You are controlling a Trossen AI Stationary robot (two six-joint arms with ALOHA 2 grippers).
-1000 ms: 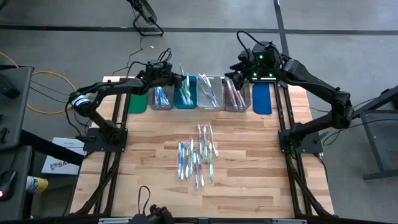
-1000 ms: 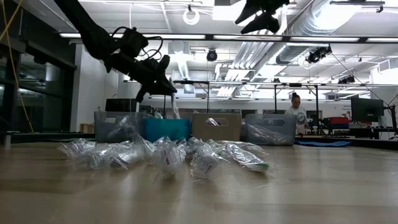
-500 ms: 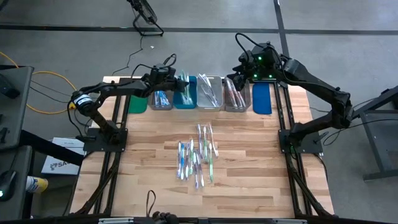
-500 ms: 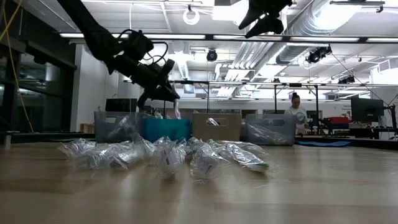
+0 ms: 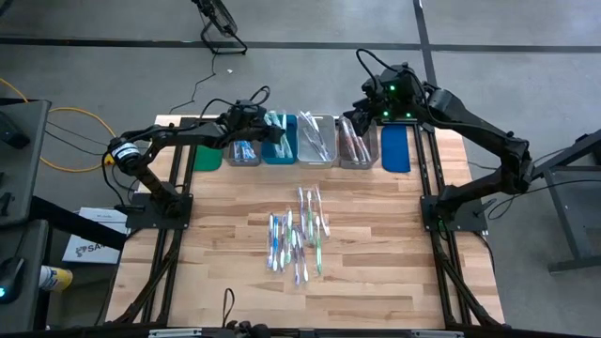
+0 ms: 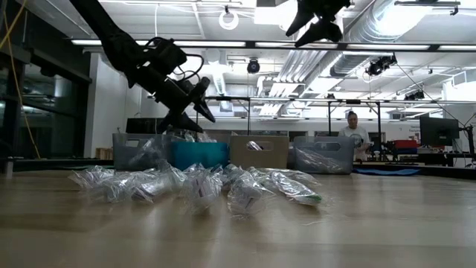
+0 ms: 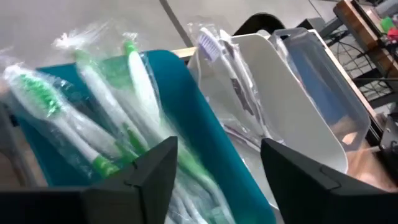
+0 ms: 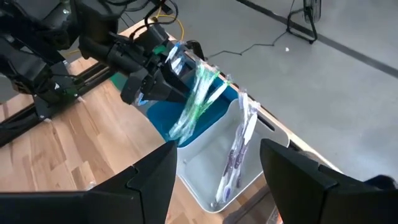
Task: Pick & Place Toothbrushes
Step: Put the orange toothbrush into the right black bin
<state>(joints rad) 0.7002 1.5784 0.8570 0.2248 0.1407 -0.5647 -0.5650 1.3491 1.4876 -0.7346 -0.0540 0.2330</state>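
Four bins (image 5: 319, 141) are lined up along the far edge of the table (image 5: 225, 244), and all of them can be seen to hold wrapped toothbrushes, sorted roughly by colour: blue ones in the grey bin, green ones in the teal bin (image 5: 281, 141), white ones in the clear bin, pink-purple ones in the next. A loose pile of toothbrushes (image 5: 298, 235) is left in the middle of the table, well apart from the bins, so the task is judged to be partly done, with perhaps a dozen or more pieces to be moved. The left gripper (image 5: 272, 130) is held just over the teal bin with its fingers spread and nothing between them; green toothbrushes (image 7: 106, 137) are seen lying in the bin directly beneath. The right gripper (image 5: 362, 105) is held high above the far end of the pink-purple bin (image 5: 357, 143), its fingers likewise spread and empty. A person (image 6: 355, 134) can be made out in the room behind the table.
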